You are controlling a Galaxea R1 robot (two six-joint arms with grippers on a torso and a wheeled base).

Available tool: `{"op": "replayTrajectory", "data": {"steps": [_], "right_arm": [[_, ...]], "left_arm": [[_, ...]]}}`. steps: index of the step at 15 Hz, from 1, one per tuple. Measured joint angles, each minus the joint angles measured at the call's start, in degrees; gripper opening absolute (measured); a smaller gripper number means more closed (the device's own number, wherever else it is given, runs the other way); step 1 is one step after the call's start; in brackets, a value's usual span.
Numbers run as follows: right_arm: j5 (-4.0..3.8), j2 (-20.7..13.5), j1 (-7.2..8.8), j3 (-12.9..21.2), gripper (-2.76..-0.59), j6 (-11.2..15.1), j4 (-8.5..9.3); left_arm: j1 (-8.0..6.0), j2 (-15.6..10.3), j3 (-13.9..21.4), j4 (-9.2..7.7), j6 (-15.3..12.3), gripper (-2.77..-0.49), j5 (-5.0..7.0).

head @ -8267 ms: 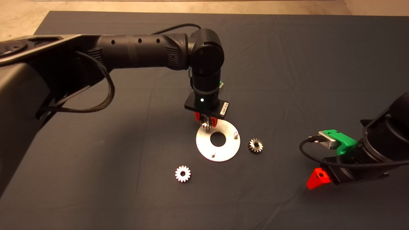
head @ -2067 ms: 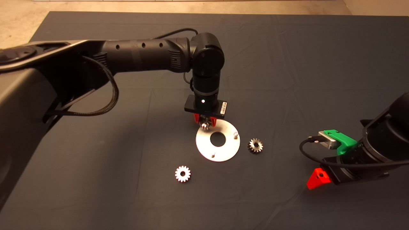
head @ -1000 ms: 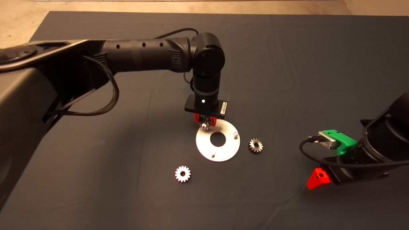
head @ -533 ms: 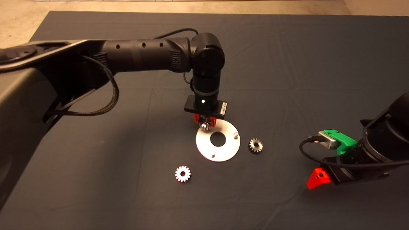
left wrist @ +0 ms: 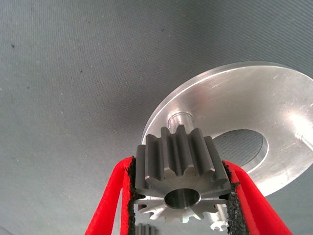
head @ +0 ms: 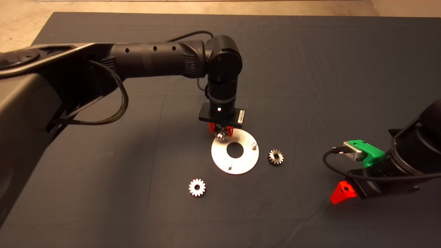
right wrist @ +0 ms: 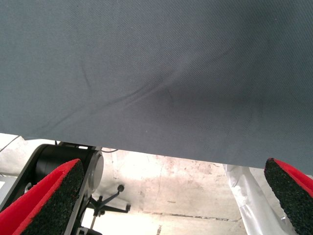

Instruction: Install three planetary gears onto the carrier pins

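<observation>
One gear [left wrist: 182, 178] is clenched between my left tool's [head: 221, 132] pads, just above a pin [left wrist: 179, 119] at the disc's [head: 248, 162] far-left rim. Two more pins [head: 254, 145] stand bare. One gear [head: 197, 187] lies on the mat [head: 103, 193] near the disc, another [head: 275, 157] just right of it. My right tool [right wrist: 171, 196] waits spread open at the lower right.

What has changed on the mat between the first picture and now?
The left gripper, shut on a gear, has shifted slightly above the disc, near a carrier pin. The two loose gears, the disc and the parked right gripper have stayed.
</observation>
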Motion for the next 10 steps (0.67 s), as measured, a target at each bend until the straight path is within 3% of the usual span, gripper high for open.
{"op": "replayTrajectory", "data": {"steps": [10], "right_arm": [[-0.01,0.0,0.0,0.0,-0.6,0.0,-0.02]], "left_arm": [[-0.21,-0.01,-0.45,-0.27,-0.02,-2.37,-0.06]]}}
